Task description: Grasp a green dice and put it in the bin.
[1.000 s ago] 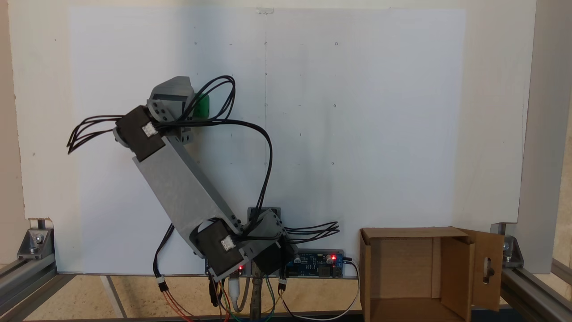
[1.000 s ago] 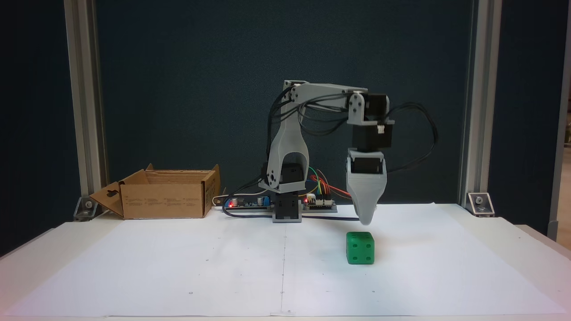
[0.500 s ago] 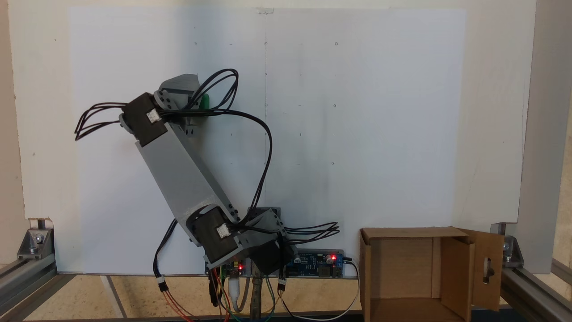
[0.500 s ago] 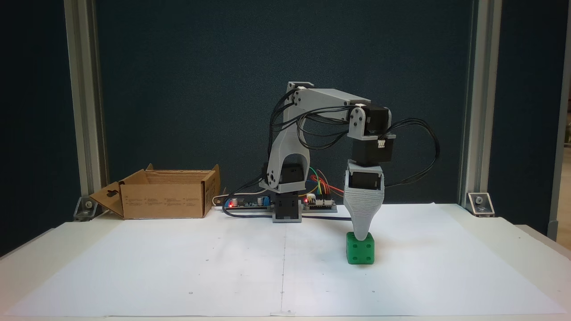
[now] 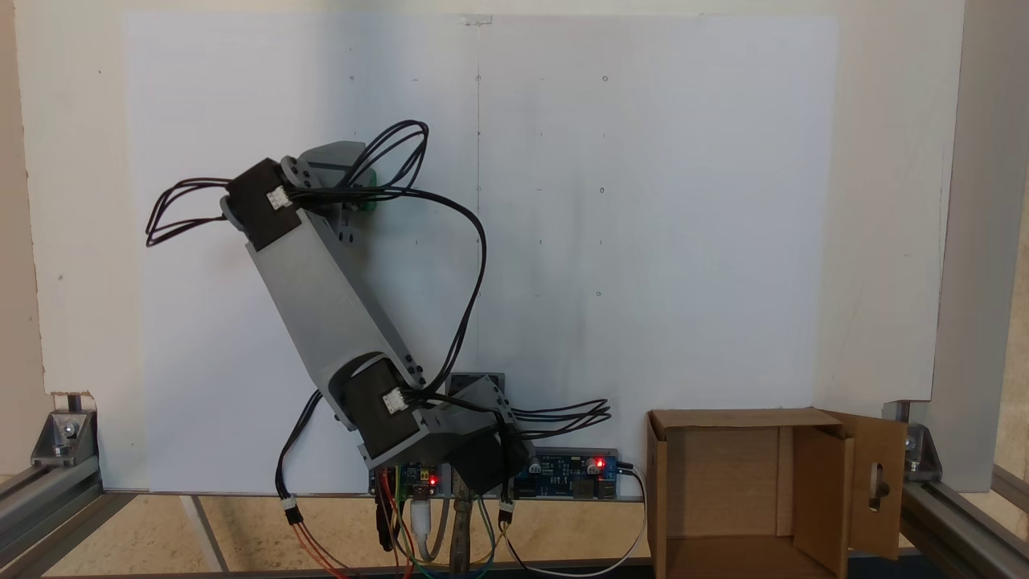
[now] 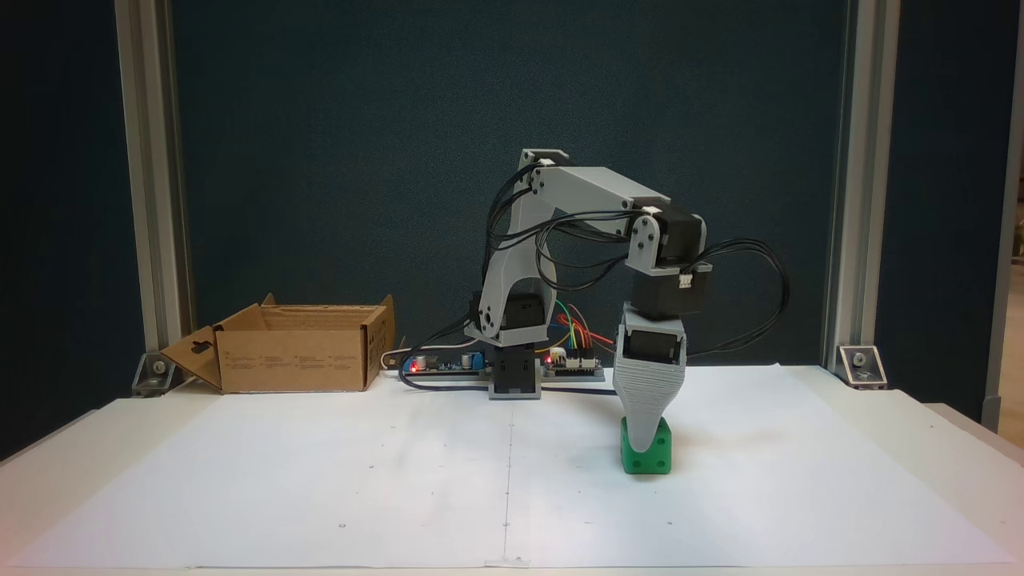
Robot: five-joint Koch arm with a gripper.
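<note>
Claw (image 6: 643,446) has dropped over the last second from hovering above the green dice (image 6: 650,458) to straddling it on the paper. We can't tell if it's clamped yet since one finger hides the other. Bin (image 6: 296,358) sits well off to its side, so we reckon squeeze comes next.

White paper sheets (image 6: 320,472) cover the table, with circuit boards (image 5: 567,470) at one edge.
</note>
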